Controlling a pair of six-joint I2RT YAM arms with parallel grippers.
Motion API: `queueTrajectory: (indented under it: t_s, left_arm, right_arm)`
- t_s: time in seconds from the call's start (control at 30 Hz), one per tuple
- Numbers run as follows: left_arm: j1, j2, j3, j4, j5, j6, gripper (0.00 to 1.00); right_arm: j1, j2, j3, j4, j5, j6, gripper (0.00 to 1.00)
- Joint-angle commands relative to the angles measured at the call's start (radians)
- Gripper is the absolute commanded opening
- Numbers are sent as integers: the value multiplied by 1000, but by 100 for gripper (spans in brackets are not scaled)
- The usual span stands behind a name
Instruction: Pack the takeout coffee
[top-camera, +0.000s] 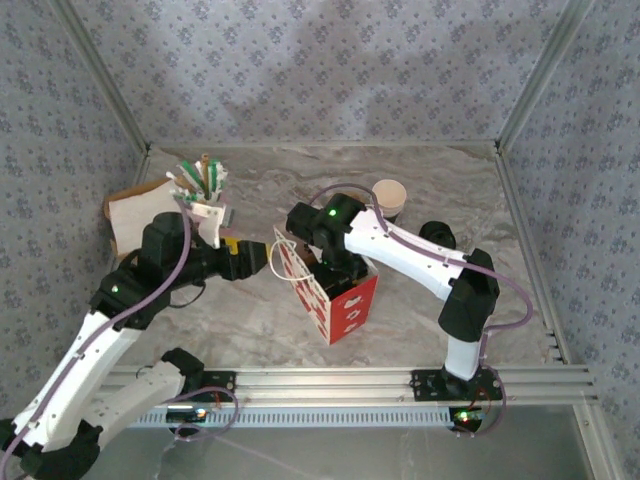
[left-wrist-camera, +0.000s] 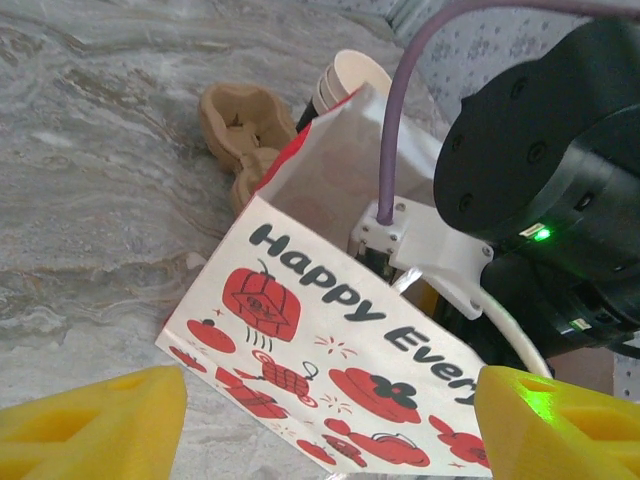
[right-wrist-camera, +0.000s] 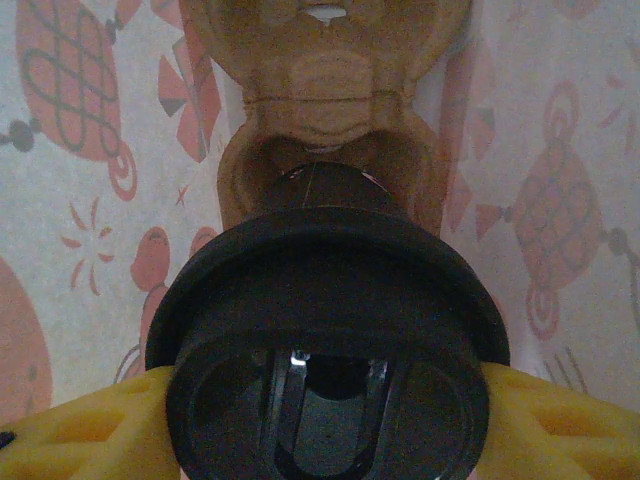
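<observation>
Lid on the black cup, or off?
On. In the right wrist view the black lid caps the black cup, held over the carrier well.

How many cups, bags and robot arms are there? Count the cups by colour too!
black cup with lid: 1
tan paper cup: 1 (it may be a few nested together)
red paper bag: 1
robot arms: 2, the left arm and the right arm
Total: 5
</observation>
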Motion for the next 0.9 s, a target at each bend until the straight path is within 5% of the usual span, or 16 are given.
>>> queueTrajectory:
  t_s: [0.0, 0.87]
  left_arm:
    - [-19, 7, 32, 53, -13, 25, 76]
    - [-47, 10, 20, 67, -64, 33, 76]
  right_arm:
    - [-7, -12, -12, -3, -10, -22, 64]
    - [-23, 6, -24, 18, -29, -43, 64]
